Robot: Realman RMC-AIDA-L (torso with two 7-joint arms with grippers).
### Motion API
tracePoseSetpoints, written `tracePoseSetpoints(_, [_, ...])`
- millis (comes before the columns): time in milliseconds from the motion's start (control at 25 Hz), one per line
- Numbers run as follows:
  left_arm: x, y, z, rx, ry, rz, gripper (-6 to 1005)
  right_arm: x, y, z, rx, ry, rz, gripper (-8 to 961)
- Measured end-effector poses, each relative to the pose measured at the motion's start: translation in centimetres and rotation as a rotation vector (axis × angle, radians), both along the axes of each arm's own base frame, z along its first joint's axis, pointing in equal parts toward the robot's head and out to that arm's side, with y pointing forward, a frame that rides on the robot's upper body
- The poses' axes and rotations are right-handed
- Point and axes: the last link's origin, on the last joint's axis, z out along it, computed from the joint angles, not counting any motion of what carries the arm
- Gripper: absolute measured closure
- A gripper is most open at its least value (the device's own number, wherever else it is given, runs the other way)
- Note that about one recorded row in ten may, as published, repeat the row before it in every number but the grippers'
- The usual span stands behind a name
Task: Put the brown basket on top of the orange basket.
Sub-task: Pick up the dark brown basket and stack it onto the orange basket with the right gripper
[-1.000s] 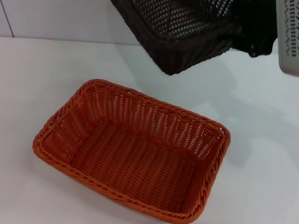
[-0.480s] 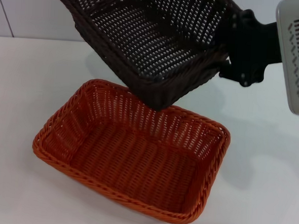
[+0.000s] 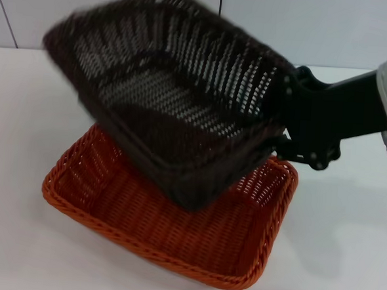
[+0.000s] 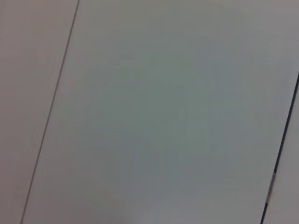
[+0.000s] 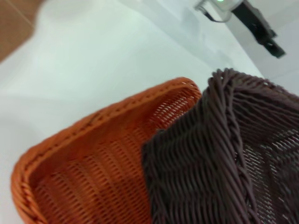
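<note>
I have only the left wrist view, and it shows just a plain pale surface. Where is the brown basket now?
Observer: The right gripper holds the brown basket by its rim, in the air over the orange basket.
Operator: Is it level?
Observer: No, it is tilted, with its lowest corner pointing down into the orange basket.
Operator: Does it touch the orange one?
Observer: I cannot tell; in the right wrist view they overlap, but contact is unclear.
</note>
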Motion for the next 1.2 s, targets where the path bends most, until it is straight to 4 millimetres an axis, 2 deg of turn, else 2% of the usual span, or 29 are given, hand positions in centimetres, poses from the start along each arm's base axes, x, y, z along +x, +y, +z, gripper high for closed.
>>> tracePoseSetpoints(400, [-0.5, -0.3, 0.2, 0.007, -0.001, 0.018, 234, 0.7, 0.0, 1.1, -0.016, -0.003, 0.037, 721])
tracePoseSetpoints(680, [-0.5, -0.3, 0.3, 0.010, -0.004, 0.022, 234, 1.3, -1.0, 1.1, -0.075, -0.031, 0.048, 721])
tracePoseSetpoints(1200, [-0.7, -0.6, 0.1, 0.013, -0.011, 0.030, 235, 1.9, -1.1, 0.7, -0.120, -0.057, 0.107, 721])
